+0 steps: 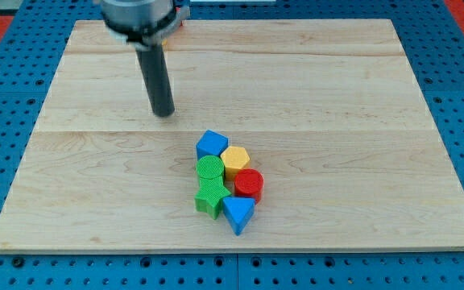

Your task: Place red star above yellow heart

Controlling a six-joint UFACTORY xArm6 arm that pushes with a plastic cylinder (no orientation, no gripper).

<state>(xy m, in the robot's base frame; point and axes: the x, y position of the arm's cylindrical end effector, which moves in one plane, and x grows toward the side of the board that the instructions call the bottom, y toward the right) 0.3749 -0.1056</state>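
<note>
My tip [164, 113] rests on the wooden board [361, 89], up and to the left of a tight cluster of blocks. In the cluster, a yellow block [235, 159] that looks hexagonal sits just right of a blue block [211, 144]. A round red block [248, 184] touches the yellow one from below. No red star and no yellow heart shape can be made out. A small red patch [181, 22] shows at the board's top edge, mostly hidden behind the arm.
The cluster also holds a green round block [209, 168], a green star [210, 198] and a blue triangle [238, 214]. The board lies on a blue perforated table [457, 80]. The arm's body [138, 18] covers the top left.
</note>
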